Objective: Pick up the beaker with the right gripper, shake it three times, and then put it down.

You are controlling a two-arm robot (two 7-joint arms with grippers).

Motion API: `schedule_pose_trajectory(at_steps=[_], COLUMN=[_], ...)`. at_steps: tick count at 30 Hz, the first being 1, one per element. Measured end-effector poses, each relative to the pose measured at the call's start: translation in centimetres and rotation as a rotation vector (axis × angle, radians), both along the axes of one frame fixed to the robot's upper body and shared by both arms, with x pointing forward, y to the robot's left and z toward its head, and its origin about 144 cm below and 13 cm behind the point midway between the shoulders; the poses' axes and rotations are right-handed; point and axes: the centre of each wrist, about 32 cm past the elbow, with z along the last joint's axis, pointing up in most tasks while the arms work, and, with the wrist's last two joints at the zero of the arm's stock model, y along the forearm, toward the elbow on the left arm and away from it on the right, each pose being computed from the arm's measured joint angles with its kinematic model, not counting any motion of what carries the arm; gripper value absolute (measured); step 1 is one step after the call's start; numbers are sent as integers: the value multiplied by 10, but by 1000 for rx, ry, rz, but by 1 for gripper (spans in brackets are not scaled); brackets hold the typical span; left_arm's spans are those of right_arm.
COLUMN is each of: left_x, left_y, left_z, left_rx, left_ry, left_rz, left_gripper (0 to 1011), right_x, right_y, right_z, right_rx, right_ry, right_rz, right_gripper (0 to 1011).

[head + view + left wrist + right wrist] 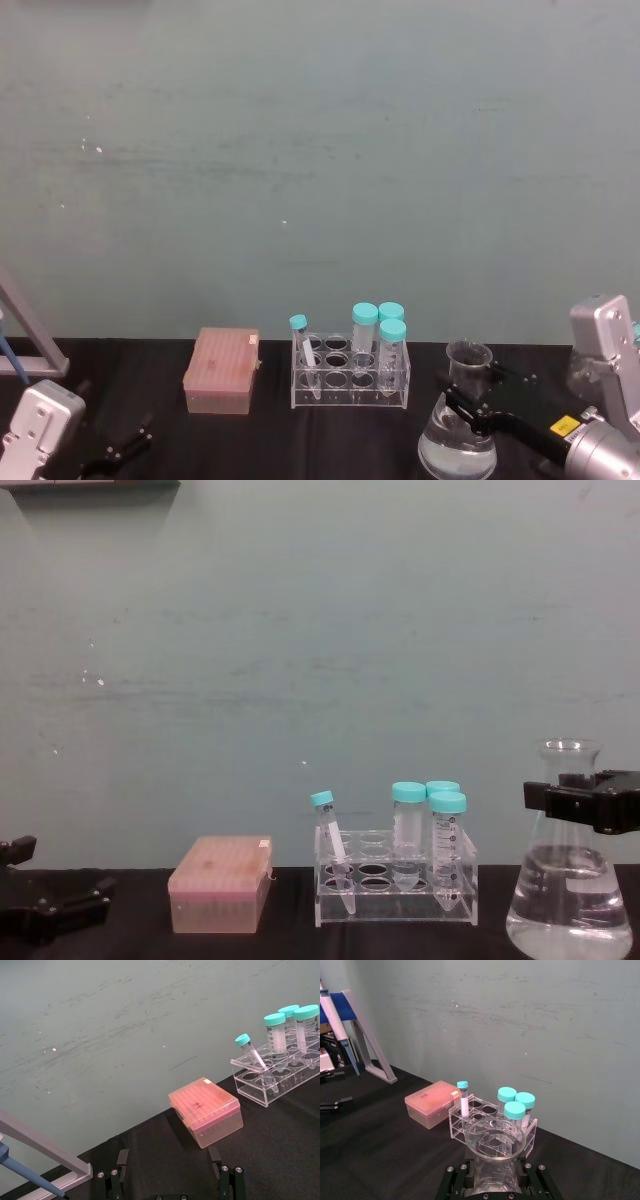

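The beaker (458, 440) is a clear conical flask with some clear liquid in its wide base, standing at the right front of the black table. My right gripper (464, 400) reaches in from the right, its black jaws closed on either side of the neck just below the flared rim. The chest view shows the beaker (568, 890) with the right gripper (580, 805) across its neck. In the right wrist view, the beaker's rim (494, 1139) sits between the jaws. My left gripper (170, 1172) is parked low at the left front, open and holding nothing.
A clear rack (350, 378) with teal-capped tubes (392, 345) stands just left of the beaker. Farther left is a pink translucent box (222, 370). A pipette stand (30, 335) leans at the far left edge. A teal wall closes the back.
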Motion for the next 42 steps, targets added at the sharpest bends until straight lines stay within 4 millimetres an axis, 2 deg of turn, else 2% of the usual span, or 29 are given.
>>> schedule_pose_trajectory(at_steps=[22,42], left_x=[0,0], left_y=[0,0], left_z=[0,0], left_rx=[0,0], left_ry=[0,0], left_rz=[0,0], left_gripper=[1000,1000], right_x=[6,12], right_y=[1,-15], right_z=[-5,-26], right_rx=[-21,13], right_ry=[-4,-48], right_rz=[4,-25], right_gripper=[453,453])
